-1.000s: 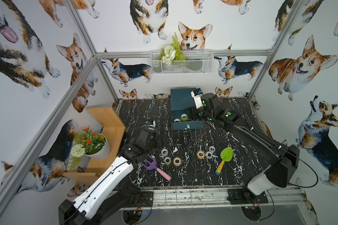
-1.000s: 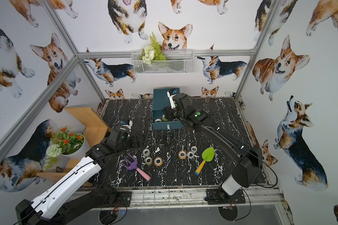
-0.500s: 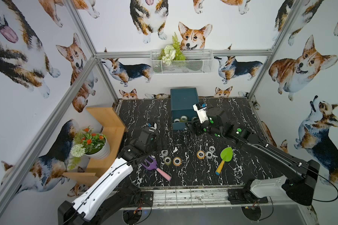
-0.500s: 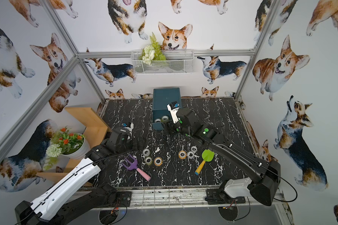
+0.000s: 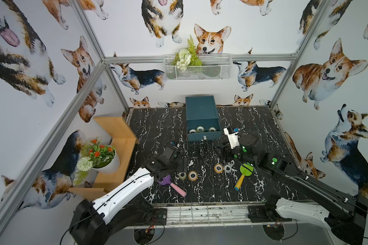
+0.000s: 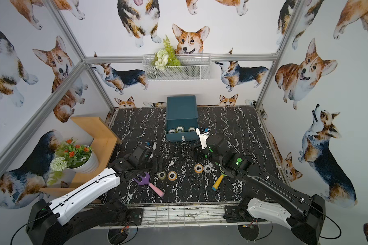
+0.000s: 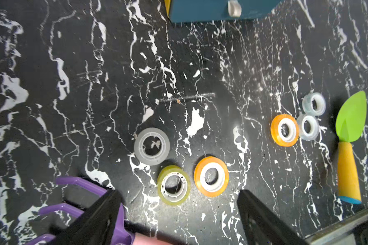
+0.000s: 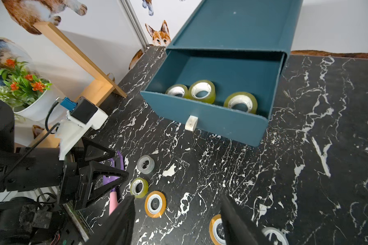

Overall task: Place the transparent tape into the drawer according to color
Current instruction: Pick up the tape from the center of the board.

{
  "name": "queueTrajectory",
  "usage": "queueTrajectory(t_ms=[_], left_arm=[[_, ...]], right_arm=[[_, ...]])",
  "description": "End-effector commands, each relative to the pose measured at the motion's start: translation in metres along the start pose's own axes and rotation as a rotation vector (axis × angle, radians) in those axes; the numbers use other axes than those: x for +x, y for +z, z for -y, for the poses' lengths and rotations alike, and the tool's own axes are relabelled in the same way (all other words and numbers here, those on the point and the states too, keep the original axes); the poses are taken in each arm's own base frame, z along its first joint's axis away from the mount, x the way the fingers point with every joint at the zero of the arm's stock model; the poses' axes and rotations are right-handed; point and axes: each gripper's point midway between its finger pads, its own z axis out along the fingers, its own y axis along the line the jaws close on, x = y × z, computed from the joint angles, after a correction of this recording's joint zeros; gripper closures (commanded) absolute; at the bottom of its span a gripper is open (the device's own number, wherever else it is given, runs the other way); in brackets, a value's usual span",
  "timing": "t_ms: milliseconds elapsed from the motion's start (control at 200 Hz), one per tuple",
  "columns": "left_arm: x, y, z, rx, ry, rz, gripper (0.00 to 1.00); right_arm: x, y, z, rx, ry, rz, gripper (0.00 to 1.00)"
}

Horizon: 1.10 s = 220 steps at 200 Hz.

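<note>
- The left fingers are standing wide apart and holding nothing, hanging over the table. In the left wrist view a yellow-green tape roll is lying flat between them.
- An orange tape roll and a grey tape roll are lying just beside it.
- The purple rake is lying partly behind one left finger.
- The right fingers are standing open and empty above the table, near a second orange tape roll.
- A clear tape roll and a further clear tape roll are lying between that roll and the green trowel.
- Three more yellow-green tape rolls are sitting in the open drawer, along its front wall.
</note>
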Motion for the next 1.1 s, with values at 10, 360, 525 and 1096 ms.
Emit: queueTrajectory(t_ms=[10, 360, 525, 1096], left_arm=[[0.01, 0.007, 0.0, -0.056, 0.027, -0.033, 0.11], [0.041, 0.026, -0.011, -0.208, 0.113, -0.161, 0.15], [0.045, 0.041, -0.005, -0.19, 0.113, -0.185, 0.17], [0.064, 0.074, -0.006, -0.215, 0.119, -0.272, 0.4]], right_arm=[[-0.003, 0.0, 0.004, 0.018, 0.024, 0.033, 0.31], [-0.001, -0.005, 0.011, 0.045, 0.014, 0.046, 0.31], [-0.002, -0.007, 0.012, 0.047, 0.014, 0.056, 0.31], [-0.005, -0.013, 0.017, 0.076, -0.013, 0.064, 0.31]])
